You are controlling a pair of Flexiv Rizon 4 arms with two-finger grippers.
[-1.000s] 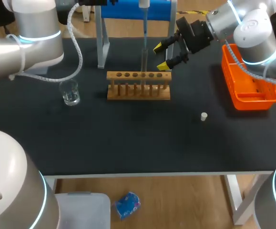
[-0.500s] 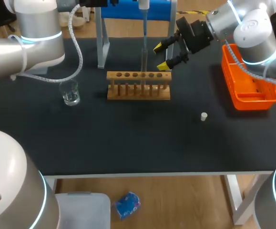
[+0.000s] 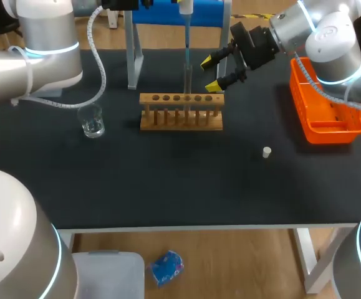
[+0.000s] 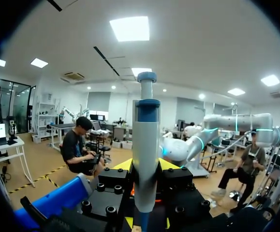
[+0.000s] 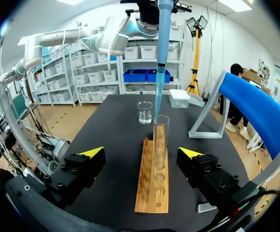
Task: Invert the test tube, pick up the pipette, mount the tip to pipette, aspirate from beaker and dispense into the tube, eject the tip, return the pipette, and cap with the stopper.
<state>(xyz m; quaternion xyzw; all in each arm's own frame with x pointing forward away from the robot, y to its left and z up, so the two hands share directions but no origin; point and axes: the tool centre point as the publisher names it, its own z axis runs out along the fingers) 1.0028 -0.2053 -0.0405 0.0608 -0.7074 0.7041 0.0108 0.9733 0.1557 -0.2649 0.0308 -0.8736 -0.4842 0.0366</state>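
Straight ahead of the right claw (image 5: 142, 153), in line with the gap between its spread yellow-tipped fingers: test tube (image 5: 161, 140), upright in a hole of the wooden rack (image 5: 152, 191). Claw open, touching neither. Above the tube the pipette (image 5: 163, 34) hangs vertical, tip end at the tube's mouth; inside or just over it, cannot tell. Left claw (image 4: 144, 166) clamped on the pipette barrel, a finger on either side. Beyond the rack from the right claw: glass beaker (image 5: 144, 112) on the table (image 3: 168, 180). White stopper (image 3: 266, 152) lies apart from both claws, nearer the right one. Orange bin (image 3: 330, 121) beside the right arm.
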